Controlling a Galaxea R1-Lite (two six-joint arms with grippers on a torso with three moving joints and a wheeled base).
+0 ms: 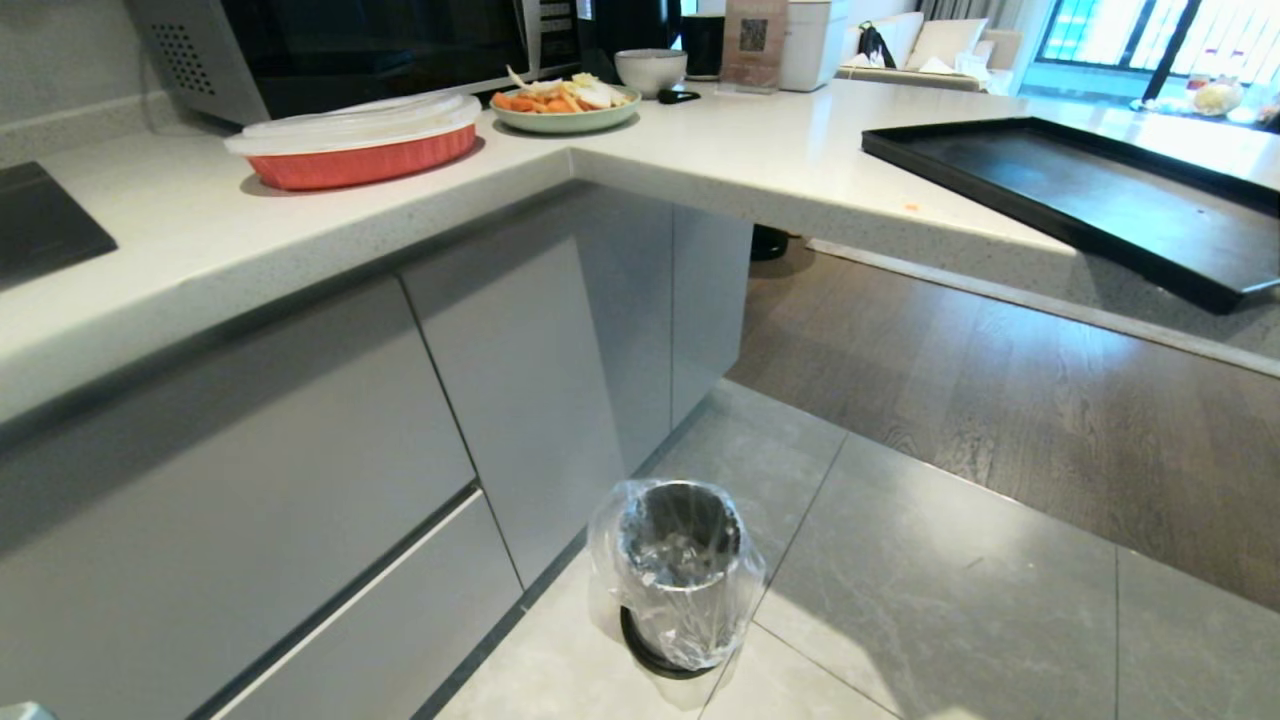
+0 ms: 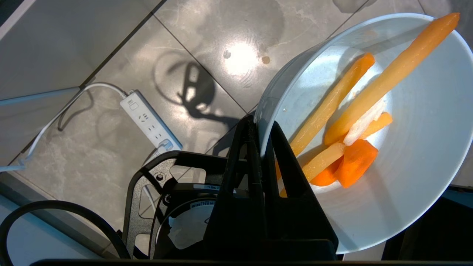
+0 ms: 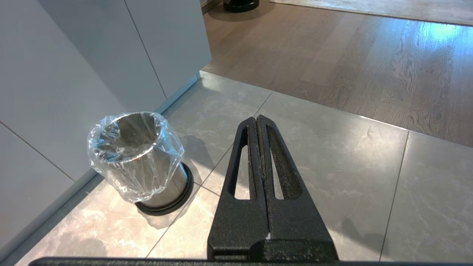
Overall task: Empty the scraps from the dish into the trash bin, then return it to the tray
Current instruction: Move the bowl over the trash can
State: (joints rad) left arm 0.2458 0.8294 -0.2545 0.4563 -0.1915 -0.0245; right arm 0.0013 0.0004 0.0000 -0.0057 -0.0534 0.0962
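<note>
One dish, pale and glossy, is pinched by its rim in the left end effector, whose two fingers are clamped narrow on either side of the wall; it hangs tilted over the tiled floor, where a white power strip lies. The scraps sit inside the dish: two long orange sticks, a shorter yellow one, a pale white piece and a couple of orange chunks, spread across the middle, one long stick reaching up to the far rim. One trash bin, metal with a crinkled clear liner over its rim, stands on the floor by the grey cabinet corner; nothing can be made out inside it beyond the liner. One black tray lies bare on the white desk, on its right part. Further back on the desk are a red baking dish under a clear lid, a green plate heaped with orange and white slices, and a grey-white bowl. The right end effector hangs over the floor tiles beside the bin, its fingers pressed together on nothing
</note>
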